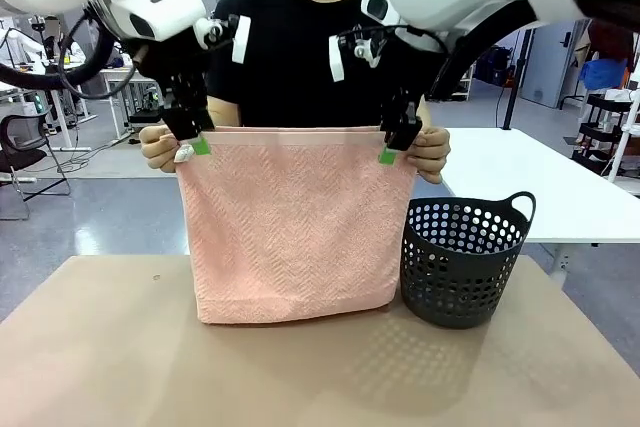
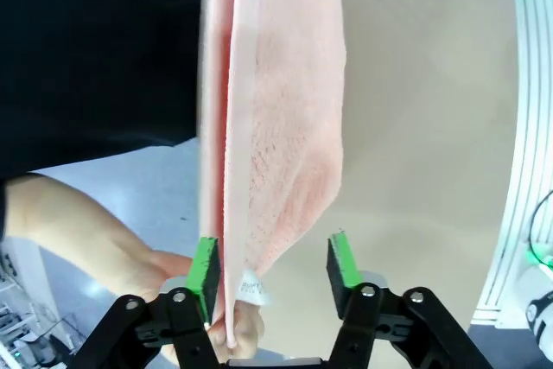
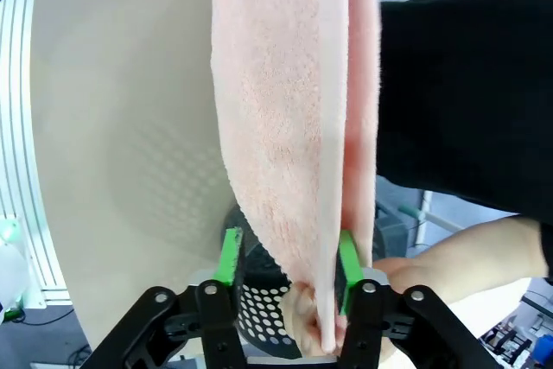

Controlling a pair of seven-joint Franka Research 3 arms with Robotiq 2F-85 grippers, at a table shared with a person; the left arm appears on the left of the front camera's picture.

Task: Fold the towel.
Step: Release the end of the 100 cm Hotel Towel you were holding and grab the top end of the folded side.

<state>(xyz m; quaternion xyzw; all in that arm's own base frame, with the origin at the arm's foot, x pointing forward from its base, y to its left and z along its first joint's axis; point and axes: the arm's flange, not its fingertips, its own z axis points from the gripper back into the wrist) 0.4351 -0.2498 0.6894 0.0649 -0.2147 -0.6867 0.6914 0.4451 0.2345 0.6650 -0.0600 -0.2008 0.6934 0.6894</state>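
Note:
The pale pink towel [image 1: 295, 227] hangs doubled over in front of the person, its lower edge resting on the table. The person's hands [image 1: 160, 147] [image 1: 432, 152] pinch its two top corners. My left gripper [image 1: 190, 142] stands open around the top left corner. In the left wrist view the towel [image 2: 276, 127] hangs between the green pads [image 2: 206, 270], with a gap on one side of my left gripper [image 2: 275, 265]. My right gripper [image 1: 395, 147] is open around the top right corner. In the right wrist view the towel [image 3: 285, 110] lies loose between the fingers of my right gripper [image 3: 288, 258].
A dark perforated basket [image 1: 465, 257] stands on the brown table [image 1: 100, 367] just right of the towel; it also appears under the right gripper as the basket [image 3: 263, 300]. A white table [image 1: 530, 177] lies behind at the right.

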